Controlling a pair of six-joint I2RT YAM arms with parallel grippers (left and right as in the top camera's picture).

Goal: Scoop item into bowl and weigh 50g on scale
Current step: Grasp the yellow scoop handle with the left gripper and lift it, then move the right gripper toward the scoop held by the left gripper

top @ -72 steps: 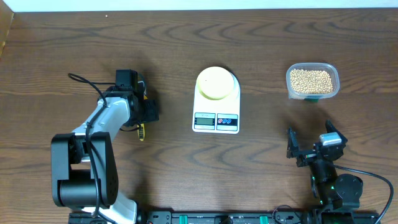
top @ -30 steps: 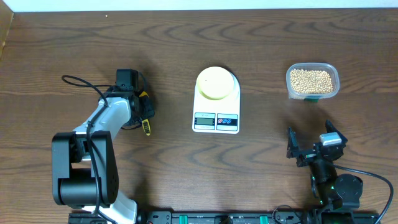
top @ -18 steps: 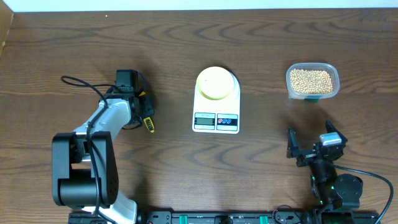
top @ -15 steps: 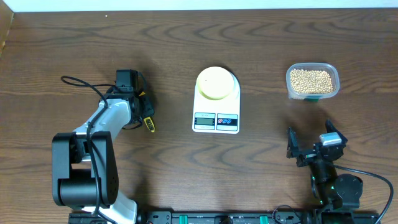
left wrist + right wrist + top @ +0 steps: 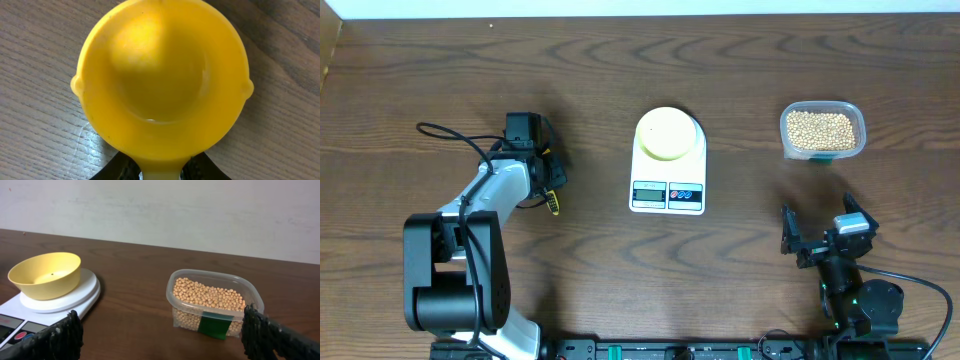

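beans (image 5: 207,296) fill clear tub (image 5: 176,291); bowl (image 5: 668,132) sits on scale (image 5: 667,192). left pincer (image 5: 161,172) closing on yellow scoop (image 5: 162,80) handle; right pincer (image 5: 162,337) released, spread wide.

A dark brown table with bold wavy wood grain (image 5: 440,70) fills the overhead view from edge to edge. Along its far side runs a plain off-white wall (image 5: 200,215), matte and faintly mottled, meeting the tabletop in a straight line. The light is soft and even, with faint shadows. A pale sheen (image 5: 85,140) lies on the wood close up.
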